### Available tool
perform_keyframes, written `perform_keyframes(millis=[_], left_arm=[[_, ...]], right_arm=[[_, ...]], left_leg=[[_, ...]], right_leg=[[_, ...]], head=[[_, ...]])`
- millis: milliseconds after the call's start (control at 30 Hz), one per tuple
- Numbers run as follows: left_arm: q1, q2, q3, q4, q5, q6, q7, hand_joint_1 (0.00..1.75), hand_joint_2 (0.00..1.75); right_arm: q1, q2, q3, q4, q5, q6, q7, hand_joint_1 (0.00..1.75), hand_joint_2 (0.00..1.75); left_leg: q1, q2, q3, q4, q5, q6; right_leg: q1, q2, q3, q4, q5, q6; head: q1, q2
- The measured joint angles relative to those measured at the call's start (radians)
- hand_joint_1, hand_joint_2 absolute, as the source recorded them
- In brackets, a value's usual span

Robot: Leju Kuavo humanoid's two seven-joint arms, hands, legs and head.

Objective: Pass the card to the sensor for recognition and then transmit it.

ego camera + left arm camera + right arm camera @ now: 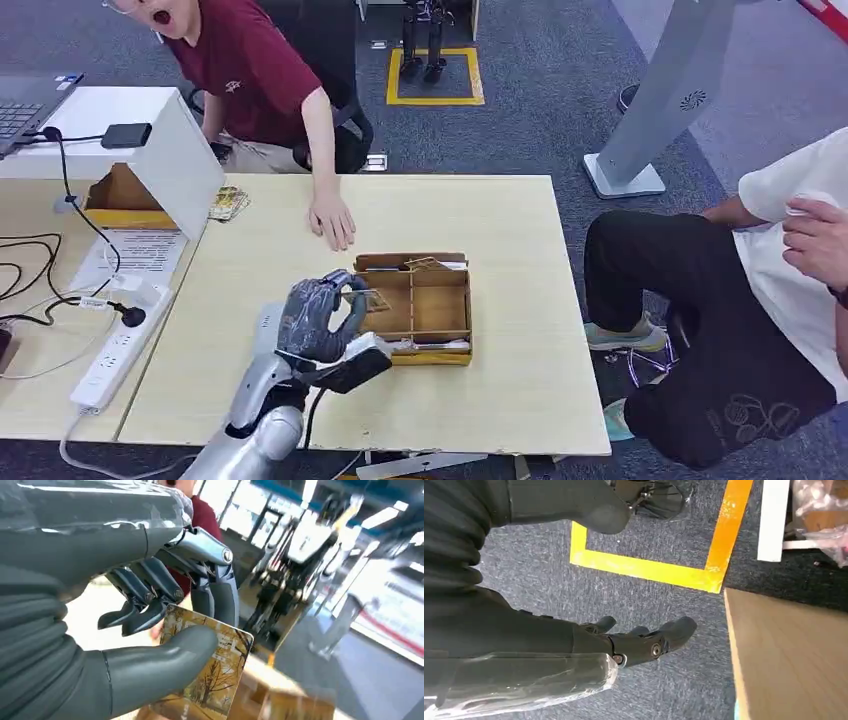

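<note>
The left robot hand (322,318) pinches the card (212,667) between its thumb (165,665) and its dark fingers (150,597), just above the near-left corner of the wooden box (415,305) on the worktop (500,230). The step in hand looks like carrying the card clear of the box and over to the sensor (126,135), probably the small black unit on the white stand (175,150) at the far left, though that is a judgement.

To do it well, the pinch should hold firm, since the thumb reaches only to about the middle of the card and the rest sticks out free. The card should rise clear of the box wall before it travels, then cross to the left with its flat face toward the sensor. A person's hand (331,220) rests on the worktop between box and stand, so the path should pass wide of it. The cable (70,190) and power strip (118,350) lie below that route, so height should be kept.

The head view gives the layout, yet the card there is a thin sliver at the fingers. The left wrist view shows the grip closely: a golden tree picture on the card, and the thumb pressing its face. The right wrist view shows the right robot hand (634,642) hanging beside the worktop's edge over grey carpet (549,585) and yellow tape (649,570), fingers loosely apart, holding nothing.
</note>
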Motion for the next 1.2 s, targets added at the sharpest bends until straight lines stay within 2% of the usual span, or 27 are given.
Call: perform_keyframes(millis=[233,633,700,800,900,1067,1200], left_arm=[[-0.046,0.045,0.031,-0.097,-0.018,-0.029,-0.002,1.75,1.75],[-0.091,0.071,0.072,-0.114,-0.038,-0.022,0.022,1.75,1.75],[-0.097,0.071,0.075,-0.112,-0.055,-0.018,0.045,1.75,1.75],[-0.137,0.071,0.098,-0.073,-0.073,-0.018,0.082,1.75,1.75],[-0.197,0.071,0.132,0.012,-0.098,-0.011,0.105,1.75,1.75],[-0.241,0.070,0.168,0.138,-0.116,0.010,0.110,1.75,1.75],[-0.245,0.070,0.179,0.180,-0.123,0.013,0.110,1.75,1.75]], right_arm=[[0.005,0.000,0.000,-0.002,-0.009,-0.003,0.002,0.00,1.75],[0.004,0.001,0.000,-0.002,-0.011,-0.004,0.003,0.00,1.75],[0.004,0.001,0.000,-0.002,-0.011,-0.003,0.009,0.00,1.75],[0.002,0.001,0.002,-0.002,-0.009,0.005,0.013,0.00,1.75],[-0.005,0.001,0.006,-0.002,-0.009,0.011,0.020,0.00,1.75],[-0.009,0.001,0.018,-0.001,-0.009,0.009,0.031,0.00,1.75],[-0.008,0.001,0.020,-0.002,-0.009,0.008,0.032,0.00,1.75]], left_leg=[[0.000,0.000,0.000,0.000,0.000,0.000],[0.000,0.000,0.000,0.000,0.001,-0.001],[0.000,0.000,0.000,0.000,0.001,-0.001],[0.000,0.000,0.000,0.000,0.002,-0.001],[0.000,0.000,0.000,0.000,0.003,-0.002],[0.000,0.000,0.000,0.000,0.004,-0.002],[0.000,0.000,-0.001,0.000,0.004,-0.002]], right_leg=[[0.000,0.000,0.000,0.001,0.000,0.000],[0.000,0.000,-0.001,0.001,0.000,-0.001],[0.000,0.000,-0.001,0.001,0.000,-0.001],[0.000,0.000,-0.001,0.001,0.001,-0.001],[0.000,0.000,-0.002,0.002,0.002,-0.003],[0.000,0.000,-0.002,0.003,0.002,-0.004],[0.000,0.000,-0.003,0.003,0.002,-0.004]], head=[[0.000,0.000],[0.000,0.000],[0.000,0.000],[0.000,0.000],[0.000,0.000],[0.000,0.000],[0.000,0.000]])
